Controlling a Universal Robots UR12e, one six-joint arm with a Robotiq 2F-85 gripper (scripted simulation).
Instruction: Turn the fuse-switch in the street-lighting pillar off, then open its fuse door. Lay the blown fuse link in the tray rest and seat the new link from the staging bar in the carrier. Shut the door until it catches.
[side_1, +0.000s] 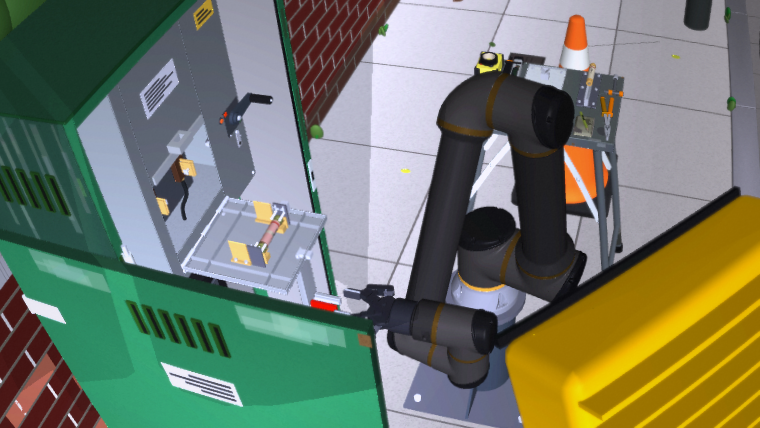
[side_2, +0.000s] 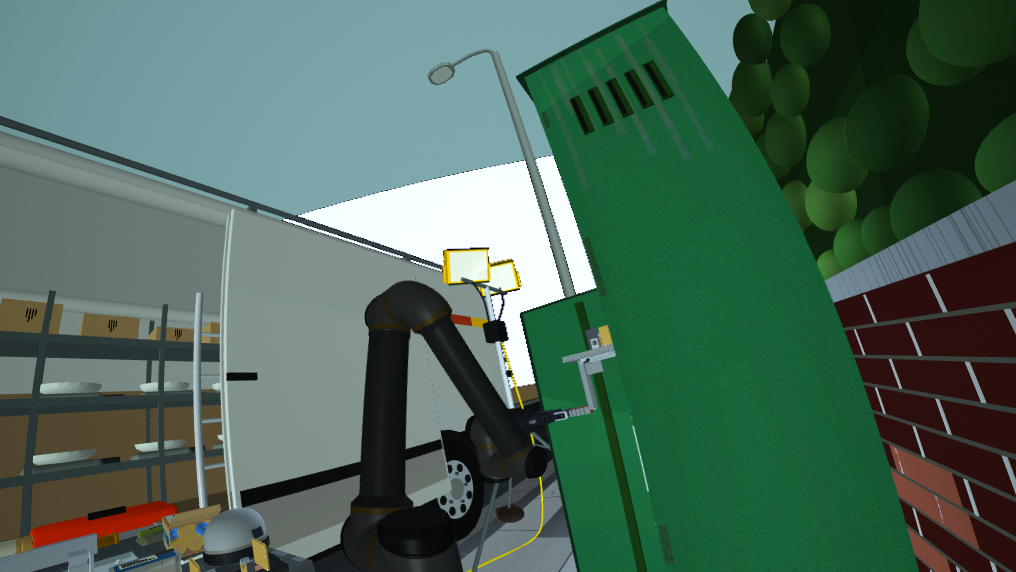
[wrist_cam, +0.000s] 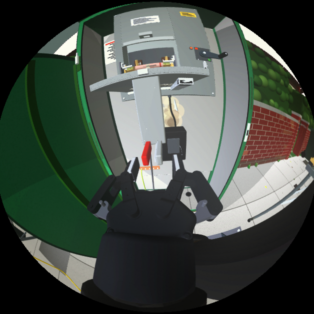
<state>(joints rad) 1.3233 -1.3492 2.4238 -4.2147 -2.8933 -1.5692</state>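
The fuse door's pull tab (wrist_cam: 158, 152), a grey lug with a red block (wrist_cam: 146, 153) beside it, hangs at the end of the door's long grey stem just ahead of my gripper (wrist_cam: 154, 167), which is open and holds nothing. The fuse door (side_1: 254, 243) is swung down flat like a shelf. A pinkish fuse link (side_1: 269, 234) lies on it between brass clips. The switch handle (side_1: 250, 101) sits upper right on the grey panel, pointing sideways. The tray and staging bar stand on a stand (side_1: 585, 106) behind my arm.
The pillar's green outer door (side_1: 213, 345) stands open right beside my wrist. A yellow case (side_1: 649, 329) fills the near right. A traffic cone (side_1: 577, 42) and a brick wall (side_1: 330, 37) lie beyond; a van and shelves stand opposite.
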